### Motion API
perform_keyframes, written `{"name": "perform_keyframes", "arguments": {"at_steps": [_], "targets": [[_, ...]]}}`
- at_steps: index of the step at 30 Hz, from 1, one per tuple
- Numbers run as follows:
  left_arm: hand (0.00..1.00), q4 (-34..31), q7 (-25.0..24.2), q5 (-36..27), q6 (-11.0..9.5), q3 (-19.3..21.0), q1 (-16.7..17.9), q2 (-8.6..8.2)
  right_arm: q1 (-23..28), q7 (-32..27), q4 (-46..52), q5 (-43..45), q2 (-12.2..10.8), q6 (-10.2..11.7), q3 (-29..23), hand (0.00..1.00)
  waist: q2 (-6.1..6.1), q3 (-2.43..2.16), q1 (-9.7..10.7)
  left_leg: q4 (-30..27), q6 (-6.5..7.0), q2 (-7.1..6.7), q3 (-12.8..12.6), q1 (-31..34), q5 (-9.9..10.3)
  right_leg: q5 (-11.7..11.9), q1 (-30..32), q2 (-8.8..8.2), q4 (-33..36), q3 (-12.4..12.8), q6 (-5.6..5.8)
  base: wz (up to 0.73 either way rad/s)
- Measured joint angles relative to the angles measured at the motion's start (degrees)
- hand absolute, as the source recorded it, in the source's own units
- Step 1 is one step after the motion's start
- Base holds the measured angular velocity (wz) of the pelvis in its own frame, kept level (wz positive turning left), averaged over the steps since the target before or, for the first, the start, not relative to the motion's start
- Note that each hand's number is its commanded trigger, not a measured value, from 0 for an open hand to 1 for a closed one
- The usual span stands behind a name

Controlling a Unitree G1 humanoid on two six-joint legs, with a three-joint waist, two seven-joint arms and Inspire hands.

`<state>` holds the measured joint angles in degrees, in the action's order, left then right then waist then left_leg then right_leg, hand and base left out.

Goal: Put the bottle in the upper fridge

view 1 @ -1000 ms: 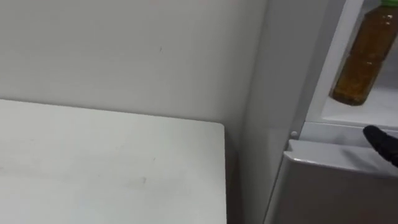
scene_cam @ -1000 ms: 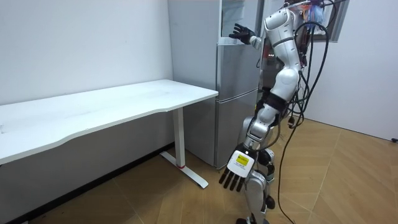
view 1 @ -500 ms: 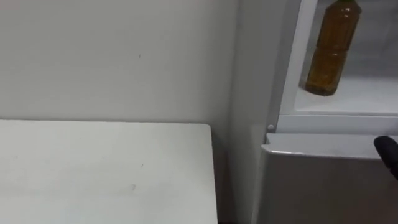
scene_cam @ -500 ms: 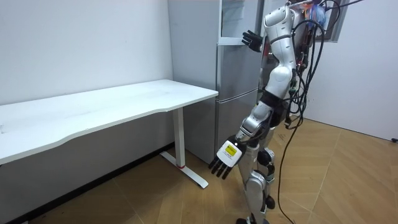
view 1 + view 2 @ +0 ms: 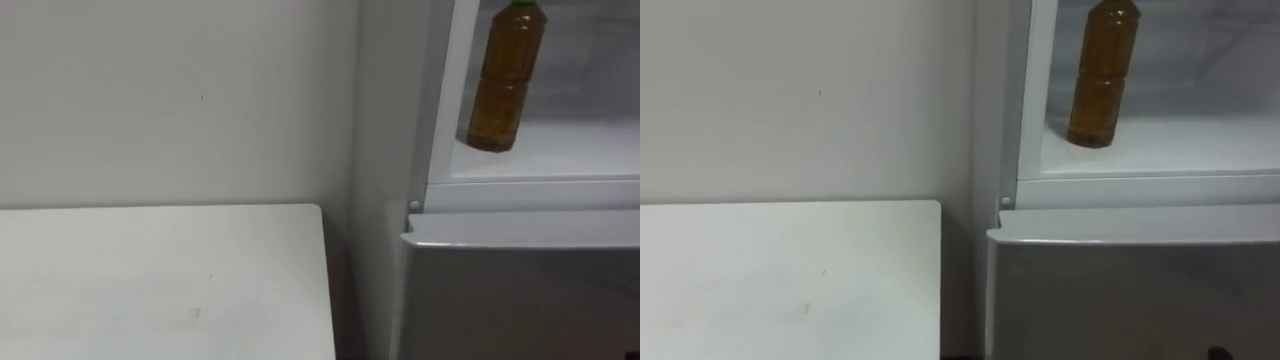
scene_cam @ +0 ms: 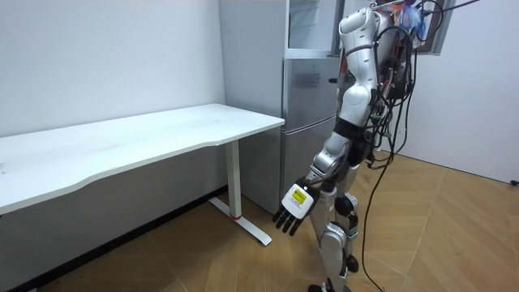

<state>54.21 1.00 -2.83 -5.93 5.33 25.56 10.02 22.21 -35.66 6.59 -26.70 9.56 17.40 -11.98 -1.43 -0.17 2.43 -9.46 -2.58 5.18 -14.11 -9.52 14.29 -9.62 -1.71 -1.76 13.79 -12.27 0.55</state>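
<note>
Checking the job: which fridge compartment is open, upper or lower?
The upper compartment: it stands open, with the bottle upright on its white floor. The lower compartment's door below is shut.

Eye views: the light is soft and even. The fridge [image 5: 520, 290] interior is the brightest zone (its white shelf [image 5: 560, 150] glows behind the bottle [image 5: 505, 85]). Dark shadow fills the gap beside the fridge, against the table [image 5: 150, 280]. Room view: bright, with shade under the table.

Bottle [image 5: 1101, 75] upright on shelf [image 5: 1180, 150] inside open upper fridge [image 5: 1031, 100], left side. Lower door [image 5: 1130, 290] shut. Desk [image 5: 780, 280] left of fridge.
</note>
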Motion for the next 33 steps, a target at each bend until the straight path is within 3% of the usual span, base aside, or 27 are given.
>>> {"name": "perform_keyframes", "arguments": {"at_steps": [3,11,21,28,32,33], "targets": [[0.00,-0.12,0.11,-0.38,-1.24,-0.13,-0.04,0.01,-0.19,-4.66,-4.10,-0.02,-0.05,1.52,0.06,0.00,-0.06,-0.09,0.33,-0.05,0.00,-0.01,-0.01,0.39,0.00,-0.07,0.91,0.00,0.21,0.05,-0.01,-0.01],[0.00,-0.11,0.12,-2.55,-1.62,-0.96,-0.04,0.01,0.52,-14.63,-16.00,-3.52,-0.86,2.14,0.04,0.00,0.08,-0.18,0.21,-0.12,-0.02,-0.03,-0.03,0.39,0.01,-0.28,0.72,-0.13,0.08,-0.29,0.08,0.00],[0.00,0.46,0.12,-4.39,-1.61,-1.07,0.22,-0.27,2.01,-12.78,-35.96,-9.84,-0.98,2.48,1.83,0.00,0.12,-0.17,0.55,0.10,-0.10,-0.14,-0.01,-1.08,0.06,-1.49,-0.13,-0.23,0.83,0.38,0.19,0.00],[0.00,0.36,1.24,-7.97,-1.61,-1.01,0.22,-0.34,1.78,-13.57,-39.74,-22.12,-0.75,2.48,1.55,0.00,0.57,-0.19,1.85,0.27,-0.20,-0.10,-0.15,-1.27,0.11,-2.00,0.68,-0.20,2.09,0.89,-0.09,-0.03],[0.00,0.34,1.24,-9.38,-1.64,-0.98,0.65,0.07,1.59,-14.63,-39.36,-26.72,-0.40,2.50,-1.54,0.00,1.47,0.03,2.81,0.31,-0.22,-0.49,-0.02,-0.99,0.13,-3.17,1.96,-0.77,4.30,0.86,-0.07,0.00],[0.00,0.34,1.24,-9.51,-1.66,-0.88,0.85,0.10,1.61,-14.80,-39.40,-27.77,-0.06,2.50,-3.05,0.00,1.99,-0.10,2.89,0.32,-0.22,-0.55,-0.09,-0.97,0.13,-3.25,2.14,-0.85,4.55,0.87,-0.04,0.00]]}}
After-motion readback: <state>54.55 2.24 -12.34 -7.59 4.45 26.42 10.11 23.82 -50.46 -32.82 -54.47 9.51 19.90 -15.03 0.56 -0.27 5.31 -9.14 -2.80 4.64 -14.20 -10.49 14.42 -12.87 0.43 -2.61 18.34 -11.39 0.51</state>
